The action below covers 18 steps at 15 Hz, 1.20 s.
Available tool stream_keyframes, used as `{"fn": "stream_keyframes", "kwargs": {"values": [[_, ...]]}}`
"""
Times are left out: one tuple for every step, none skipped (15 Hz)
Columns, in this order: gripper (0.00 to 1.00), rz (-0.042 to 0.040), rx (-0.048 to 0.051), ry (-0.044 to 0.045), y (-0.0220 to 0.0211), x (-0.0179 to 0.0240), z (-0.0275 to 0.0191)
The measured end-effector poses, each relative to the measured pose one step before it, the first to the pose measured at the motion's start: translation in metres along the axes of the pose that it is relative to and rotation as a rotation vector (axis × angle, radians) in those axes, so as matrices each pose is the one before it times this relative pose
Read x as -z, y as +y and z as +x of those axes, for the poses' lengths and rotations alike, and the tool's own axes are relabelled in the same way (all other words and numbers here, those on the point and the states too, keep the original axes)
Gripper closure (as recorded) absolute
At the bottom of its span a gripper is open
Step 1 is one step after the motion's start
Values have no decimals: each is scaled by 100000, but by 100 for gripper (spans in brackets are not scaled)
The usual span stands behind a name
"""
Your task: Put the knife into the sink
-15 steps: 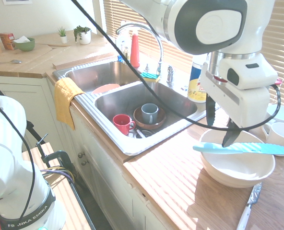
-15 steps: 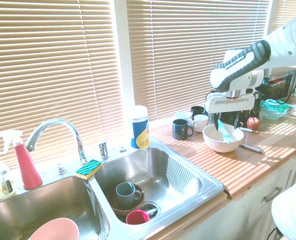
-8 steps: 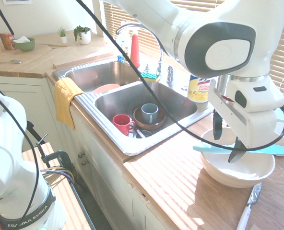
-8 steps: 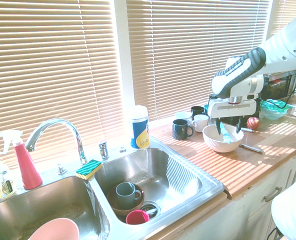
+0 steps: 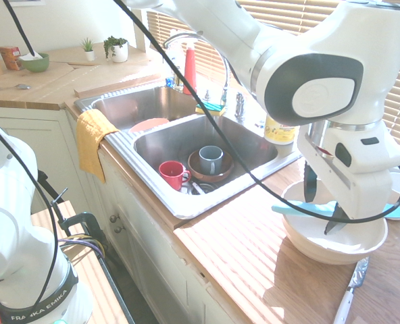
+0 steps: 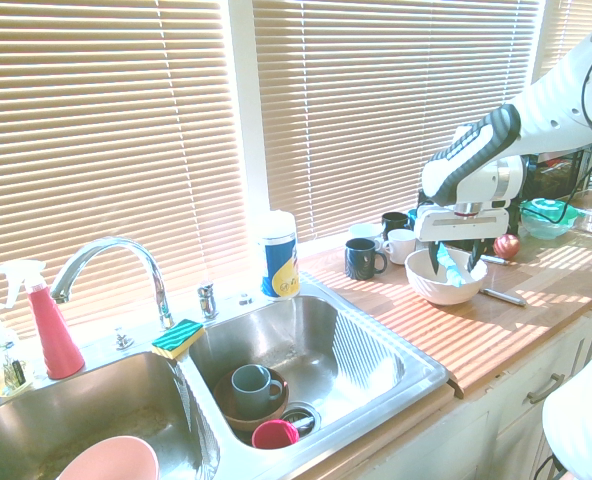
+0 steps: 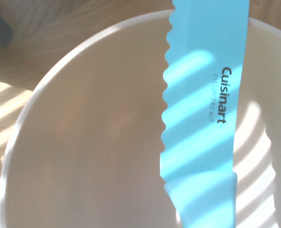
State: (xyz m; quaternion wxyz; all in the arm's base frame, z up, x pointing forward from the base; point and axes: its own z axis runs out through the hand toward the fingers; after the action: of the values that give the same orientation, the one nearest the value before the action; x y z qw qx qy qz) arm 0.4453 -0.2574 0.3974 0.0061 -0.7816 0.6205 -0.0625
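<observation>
Bowl: a large white bowl [image 5: 335,246] stood on the wooden counter [image 5: 240,263] to the right of the sink; the turquoise knife [image 5: 298,210] lay across its rim, bridging it.
Sink, near basin: the steel sink [image 5: 186,145] held a red mug [image 5: 172,174] and a grey mug [image 5: 211,159] standing in a brown bowl [image 5: 211,174].
Sink, far basin: a pink dish [image 5: 148,125] lay inside.
Counter by the window: dark and white mugs [image 6: 364,258] stood beyond the bowl.
Jaws: the gripper [image 5: 323,206] pointed straight down with its fingers spread wide, one on each side of the knife, dipping into the bowl; nothing was grasped, and contact with the blade could not be told.
Knife axis: roughly level, long axis running left to right in the first exterior view; wavy edge and printed brand visible in the wrist view [image 7: 202,109].
Second knife: a silver-bladed one [image 5: 352,287] lay on the counter near the bowl.
</observation>
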Motion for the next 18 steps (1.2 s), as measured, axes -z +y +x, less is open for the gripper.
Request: {"fn": "stream_keyframes", "kwargs": {"values": [[100, 215, -286, -294, -66, -144, 51], [100, -35, 47, -53, -97, -185, 49], [100, 111, 252, 251, -85, -261, 48], [100, -4, 343, -24, -39, -240, 51], [100, 27, 419, -101, -2, -157, 50], [100, 193, 171, 24, 27, -94, 122], [100, 360, 74, -30, 1, -53, 115], [100, 470, 82, -104, -71, -15, 53], [100, 226, 162, -53, -42, -10, 46], [100, 24, 129, 23, -42, -4, 27], [100, -67, 86, -37, -23, -55, 18], [100, -111, 110, -45, -36, -112, -1], [100, 125, 152, 105, -130, 22, 26], [100, 124, 234, 71, -189, 13, 46], [100, 92, 251, 2, -213, -25, 15], [100, 42, 294, -3, -185, -35, 3], [100, 72, 585, -27, -191, 12, -98], [100, 96, 687, -103, -192, 15, -179]]}}
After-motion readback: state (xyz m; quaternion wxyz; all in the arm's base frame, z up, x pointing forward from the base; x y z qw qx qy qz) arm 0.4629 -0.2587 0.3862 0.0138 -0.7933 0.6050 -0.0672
